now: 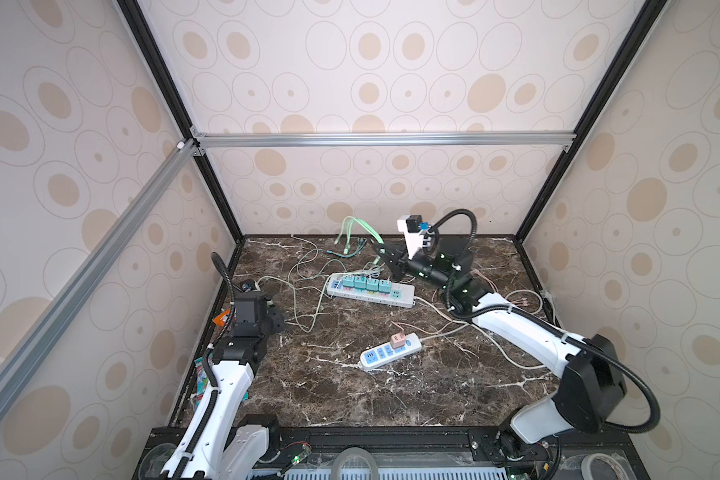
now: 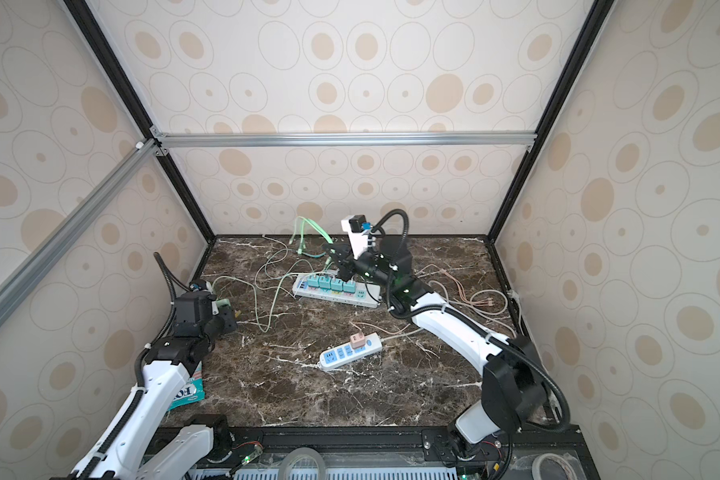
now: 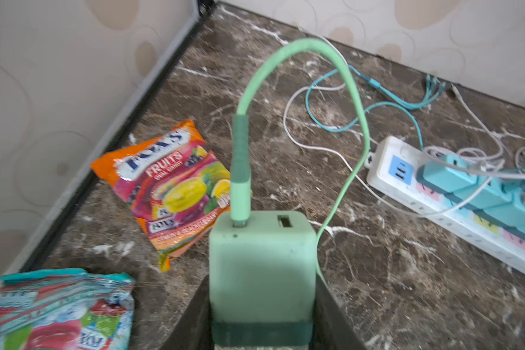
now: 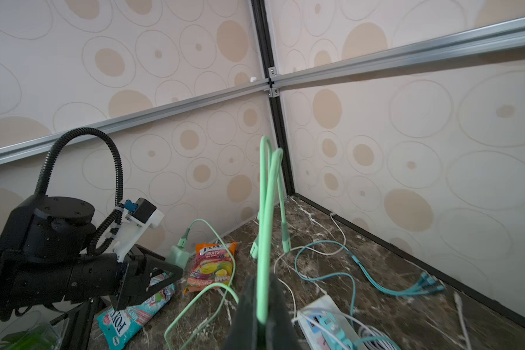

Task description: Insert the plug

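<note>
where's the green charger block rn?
In the left wrist view the green charger is clamped in the left gripper, at the left side of the table, next to the orange candy bag.

The left arm [image 1: 225, 386] lies along the left edge of the desk [image 1: 391, 395] with the left hand [image 1: 276, 318] low over it, jaws part-way apart and clamped on the sides of a green charger [image 3: 261, 260]. The right arm [image 1: 516, 328] stretches forward to the back middle of the desk, wrist raised and bent. The right hand [image 1: 385, 257] points left, pinched tight on a green cable [image 4: 265, 242].
</note>
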Controlling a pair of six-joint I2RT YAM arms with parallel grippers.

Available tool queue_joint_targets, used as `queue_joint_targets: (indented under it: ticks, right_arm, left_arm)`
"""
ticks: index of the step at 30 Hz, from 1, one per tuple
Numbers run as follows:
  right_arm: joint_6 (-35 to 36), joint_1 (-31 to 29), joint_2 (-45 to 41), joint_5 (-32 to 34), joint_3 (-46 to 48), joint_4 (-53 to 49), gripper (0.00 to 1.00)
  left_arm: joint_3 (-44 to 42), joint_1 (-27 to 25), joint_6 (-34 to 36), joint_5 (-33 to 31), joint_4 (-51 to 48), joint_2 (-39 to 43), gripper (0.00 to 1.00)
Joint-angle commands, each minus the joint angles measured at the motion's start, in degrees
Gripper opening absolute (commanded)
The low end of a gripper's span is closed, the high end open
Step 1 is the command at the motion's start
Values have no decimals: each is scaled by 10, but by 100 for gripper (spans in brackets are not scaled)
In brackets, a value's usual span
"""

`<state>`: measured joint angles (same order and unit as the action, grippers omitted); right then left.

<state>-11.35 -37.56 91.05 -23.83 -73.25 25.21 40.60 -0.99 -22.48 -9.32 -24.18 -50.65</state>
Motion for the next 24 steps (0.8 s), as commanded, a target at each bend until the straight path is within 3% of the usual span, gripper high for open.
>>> queue_joint_targets:
  ticks: [1,6,10,12,14,16,17,18,21,24]
  right_arm:
    - [25,-34,78,6,-76,-20,0]
    - [8,-68,240,60,-238,-36,0]
    - [13,-93,388,128,-406,-113,0]
    - [14,-98,450,146,-485,-173,6]
    - [6,-99,497,140,-570,-263,26]
    - [28,-98,513,109,-628,-349,62]
    - [43,-97,508,98,-632,-374,85]
    - [61,-97,494,95,-625,-400,99]
    - [117,-96,425,83,-553,-448,98]
    - [148,-87,331,52,-455,-461,98]
  left_arm:
    - [25,4,7,-78,-29,13,0]
    - [25,7,1,-80,-31,17,0]
    - [27,8,-2,-70,-37,17,0]
    - [31,8,0,-60,-47,13,0]
    - [35,7,4,-56,-57,10,0]
    - [36,9,3,-56,-57,11,0]
    - [38,8,5,-54,-57,13,0]
    - [41,8,6,-55,-59,10,0]
    - [46,8,10,-43,-59,-1,0]
    - [47,6,21,10,-48,-9,0]
